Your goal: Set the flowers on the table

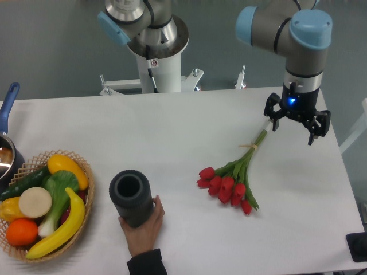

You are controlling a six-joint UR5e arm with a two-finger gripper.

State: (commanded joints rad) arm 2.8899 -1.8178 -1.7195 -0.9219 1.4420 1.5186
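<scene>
the flowers (229,182) are lying flat on the table (183,123), right of centre, red heads pointing toward the front edge and the tied green stems angling up to the right. the gripper (297,122) is hanging above the table near the stem tips, its fingers spread apart and holding nothing. at the front, a person's hand (143,224) is gripping a dark ribbed cylinder (131,197). a wicker basket (87,200) of fruit and vegetables is sitting at the left edge, beside a blue-handled pot (7,150).
</scene>
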